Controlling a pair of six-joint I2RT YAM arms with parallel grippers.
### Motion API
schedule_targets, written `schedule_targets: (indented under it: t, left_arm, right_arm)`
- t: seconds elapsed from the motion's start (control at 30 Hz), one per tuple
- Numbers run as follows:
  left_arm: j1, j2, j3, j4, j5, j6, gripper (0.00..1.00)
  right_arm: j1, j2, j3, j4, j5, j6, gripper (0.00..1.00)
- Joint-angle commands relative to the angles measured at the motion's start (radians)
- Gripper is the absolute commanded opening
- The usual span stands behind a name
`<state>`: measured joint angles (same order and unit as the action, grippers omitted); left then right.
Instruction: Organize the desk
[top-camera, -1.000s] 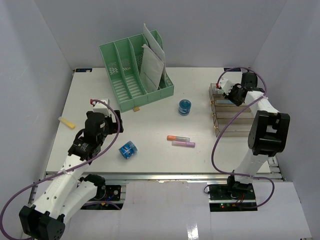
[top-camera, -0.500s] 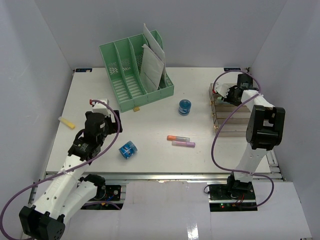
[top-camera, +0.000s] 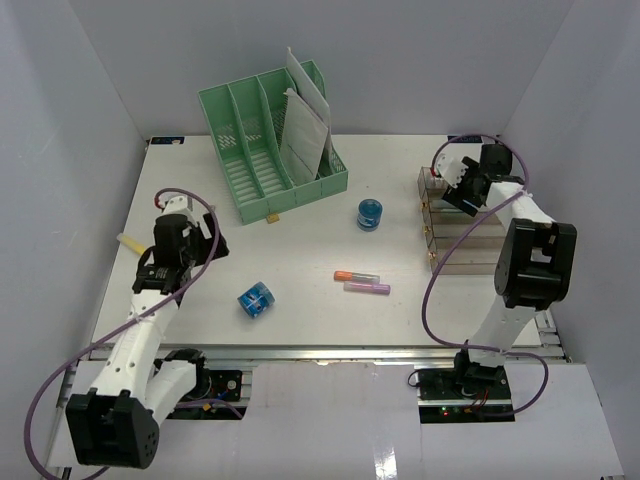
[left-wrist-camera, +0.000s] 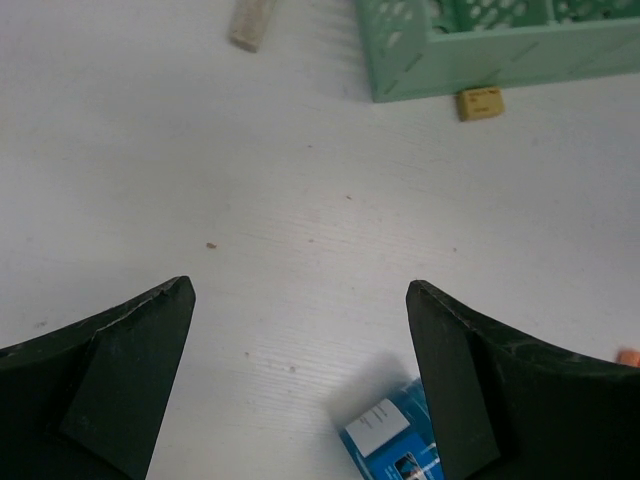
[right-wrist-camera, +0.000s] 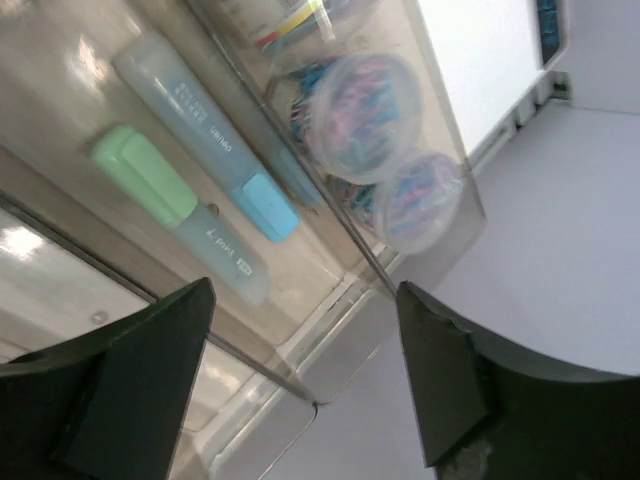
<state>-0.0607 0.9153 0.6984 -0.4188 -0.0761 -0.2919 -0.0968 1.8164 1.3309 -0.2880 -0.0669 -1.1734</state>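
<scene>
Nearest us, a small blue cylindrical tub (top-camera: 256, 299) lies on the big white surface (top-camera: 300, 220), with an orange-capped pen (top-camera: 356, 275) and a purple pen (top-camera: 367, 288) close by. Strays awaiting sorting, I'd say. The left claw (left-wrist-camera: 300, 290) hovers near the tub, spread wide and empty. Farther off, the right claw (right-wrist-camera: 303, 290) gapes empty above the clear plastic tray (top-camera: 465, 262). A green-capped highlighter (right-wrist-camera: 170, 195) and a blue-capped highlighter (right-wrist-camera: 215, 150) lie filed inside, their print too blurred to read.

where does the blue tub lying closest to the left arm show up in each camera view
Top external: the blue tub lies on the desk, left of centre, toward the near edge.
Left wrist: at the bottom edge, right of the middle, partly cut off.
Right wrist: not in it.
Shared landmark: the green file rack, which sits at the top right of the left wrist view.
</scene>
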Motion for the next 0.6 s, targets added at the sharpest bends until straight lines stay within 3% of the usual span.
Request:
schedule_targets:
  t: [0.0, 0.1, 0.2, 0.3, 0.33, 0.43, 0.57]
  left_arm:
    - [0.186, 0.088, 0.038, 0.039, 0.303, -0.144, 0.98]
    - [0.314, 0.169, 0.068, 0.048, 0.348, -0.261, 0.97]
    - [0.373, 0.286, 0.161, -0.004, 0.180, -0.357, 0.94]
    - [0.385, 0.419, 0.268, -0.051, -0.001, -0.400, 0.93]
    - [0.391, 0.446, 0.285, -0.052, -0.055, -0.401, 0.93]
    - [0.421, 0.562, 0.341, -0.040, -0.126, -0.371, 0.94]
    - [0.488, 0.683, 0.397, -0.012, -0.172, -0.288, 0.94]
  right_arm:
    - [-0.002, -0.234, -0.088, 0.031, -0.222, 0.212, 0.89]
    - [0.018, -0.328, -0.169, 0.015, -0.334, 0.285, 0.90]
    - [0.038, -0.432, -0.241, 0.022, -0.465, 0.338, 0.90]
    - [0.042, -0.548, -0.350, 0.157, -0.626, 0.463, 0.90]
    - [0.042, -0.567, -0.382, 0.197, -0.666, 0.566, 0.90]
    - [0.042, -0.585, -0.405, 0.145, -0.961, 0.561, 0.92]
    - [0.046, -0.579, -0.401, 0.087, -1.110, 0.601, 0.99]
